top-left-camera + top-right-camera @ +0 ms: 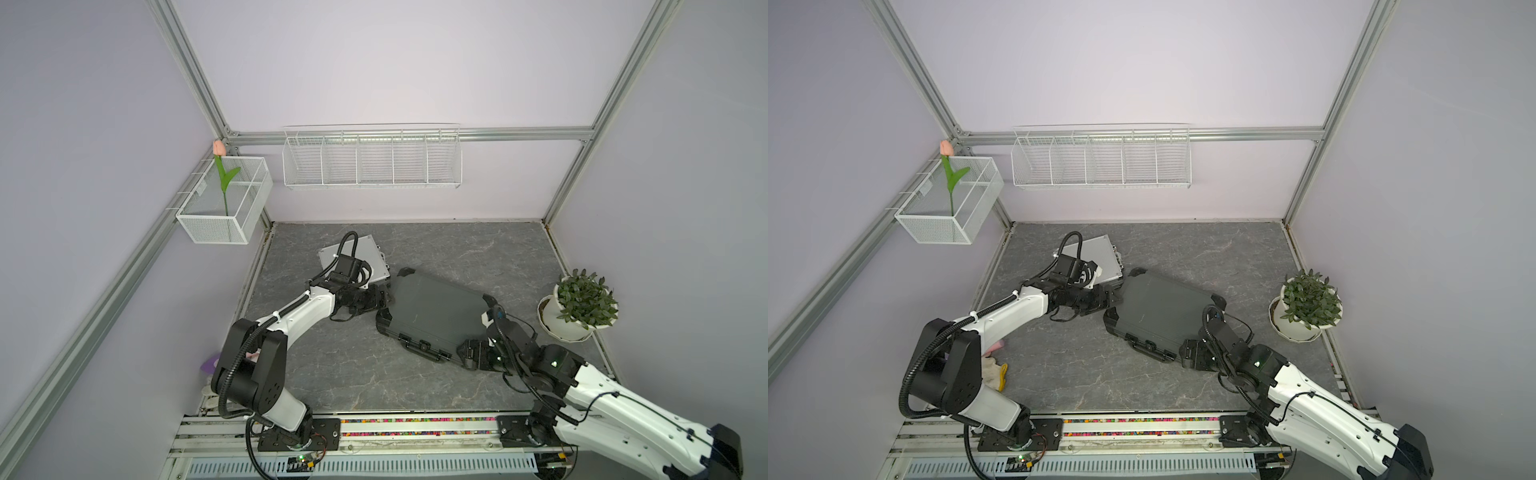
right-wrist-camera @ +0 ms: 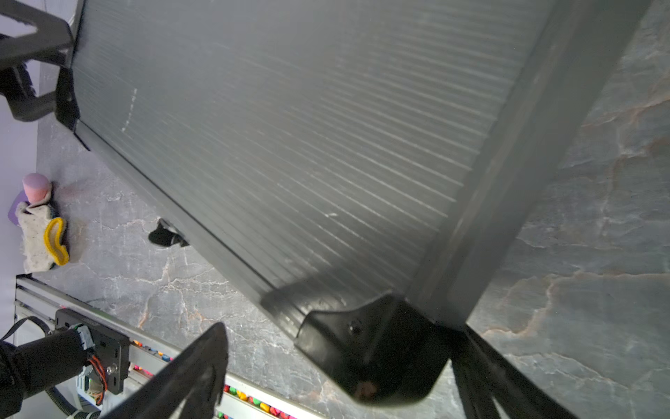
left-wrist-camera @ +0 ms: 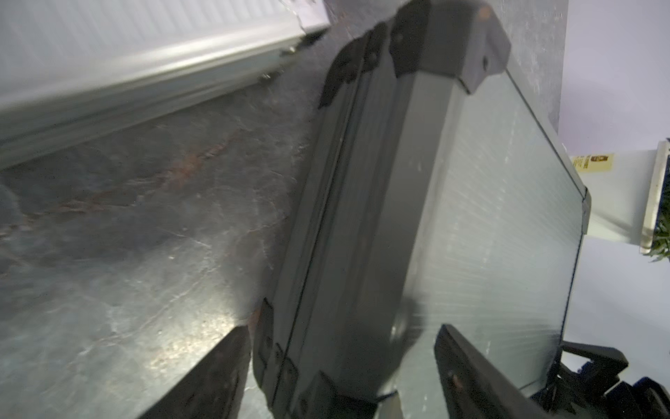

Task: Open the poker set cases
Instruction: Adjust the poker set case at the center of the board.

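Note:
The small silver case [image 1: 372, 259] [image 1: 1102, 257] lies closed at the back left of the stone-patterned table, partly under my left wrist. The larger dark grey case [image 1: 436, 311] [image 1: 1163, 307] lies closed and slanted in the middle, its black handle [image 1: 422, 347] on the near side. My left gripper [image 1: 384, 299] [image 3: 342, 328] is open, its fingers straddling the dark case's left corner. At the near right corner, my right gripper [image 1: 469, 353] [image 2: 344, 328] is open wide around the black corner guard [image 2: 369, 348]. In the left wrist view the silver case [image 3: 127, 36] shows beyond.
A potted plant [image 1: 582, 303] stands at the right table edge, close to the right arm. White wire baskets hang on the back wall [image 1: 372, 160] and on the left frame [image 1: 224, 208], the latter with a tulip. A cloth bundle [image 1: 994, 370] lies at the left front.

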You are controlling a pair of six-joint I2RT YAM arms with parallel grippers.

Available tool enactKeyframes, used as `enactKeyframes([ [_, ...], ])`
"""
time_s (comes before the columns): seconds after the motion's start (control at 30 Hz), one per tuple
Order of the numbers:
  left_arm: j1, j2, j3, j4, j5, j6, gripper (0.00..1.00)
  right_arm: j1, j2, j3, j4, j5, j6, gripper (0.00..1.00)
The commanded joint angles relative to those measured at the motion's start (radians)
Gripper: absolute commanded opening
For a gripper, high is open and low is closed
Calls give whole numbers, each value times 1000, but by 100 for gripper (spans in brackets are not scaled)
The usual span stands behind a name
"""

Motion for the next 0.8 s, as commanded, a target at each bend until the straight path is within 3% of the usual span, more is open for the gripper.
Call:
enactKeyframes([
  [0.0,-34,16,-6,9,-10,-20,82,-16,-23,-20,78,17,39,96],
  [0.3,-86,18,-27,31,2,-49,82,-166,-1,-81,224,-136,23,87],
  [0.43,-148,25,-43,64,4,-96,82,-198,39,-78,253,-144,-28,72],
  [0.53,-199,30,-48,92,14,-131,82,-244,65,-78,280,-172,-60,68],
  [0.77,-272,50,-59,159,42,-218,82,-372,181,-93,398,-346,-122,67],
])
